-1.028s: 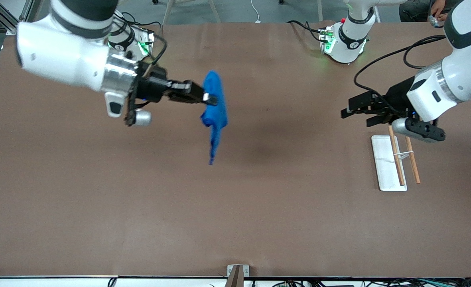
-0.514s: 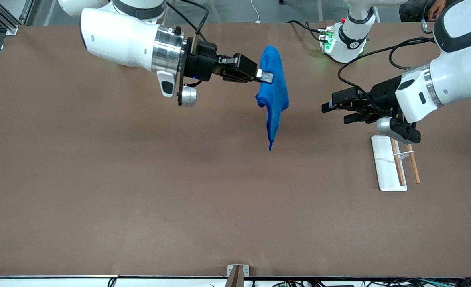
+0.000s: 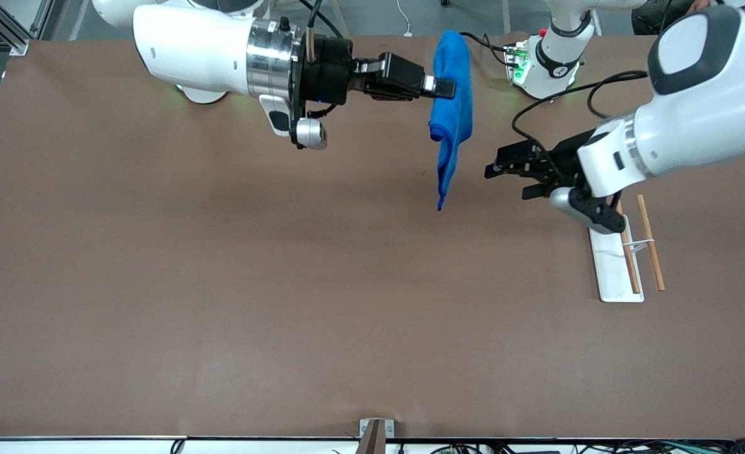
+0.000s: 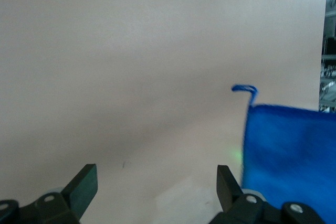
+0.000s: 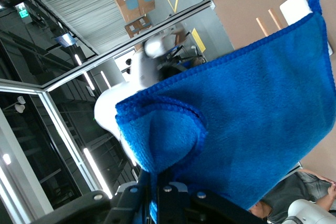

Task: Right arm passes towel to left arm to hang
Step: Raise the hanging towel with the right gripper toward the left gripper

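I see one wide brown table under both arms. My right arm reaches level from its base, its right pincer pinching the single bright blue microfibre towel by its upper part, so the cloth hangs free in the air over the table near the left pincer. The left arm bends in low, its left pincer spread wide and pointed at the towel, just beside the hanging edge but apart from it. Both wrist views show the loose thread loop at the towel's corner; the right wrist view alone shows a folded flap by the grip. One white flat rectangular plate carries two thin wooden rods.
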